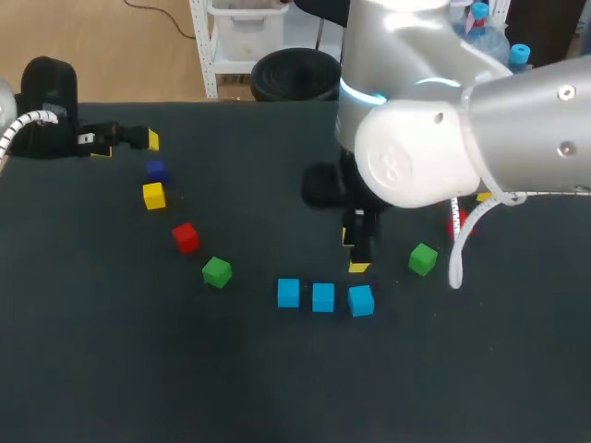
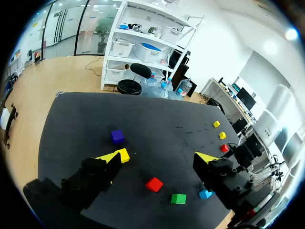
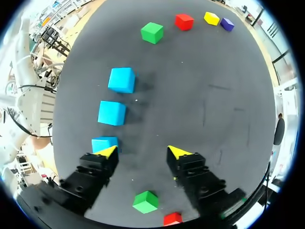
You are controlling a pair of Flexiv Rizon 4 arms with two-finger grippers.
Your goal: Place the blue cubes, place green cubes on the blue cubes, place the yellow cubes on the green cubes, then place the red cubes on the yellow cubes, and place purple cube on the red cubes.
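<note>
With the blue cubes [image 1: 322,296] laid at lower centre, I judged my open right gripper [image 1: 354,253] next needed to straighten the rightmost blue cube; my left gripper [image 1: 127,145] was also open.

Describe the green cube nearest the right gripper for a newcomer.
Find the row of three blue cubes on the dark table. This green cube lies beyond the row's right end, near the right gripper; the other green cube lies beyond its left end.

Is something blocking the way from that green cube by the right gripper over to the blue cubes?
Nothing visible does. Only bare table lies between the green cube and the nearest blue cube. The right gripper is open beside that gap, holding nothing.
</note>
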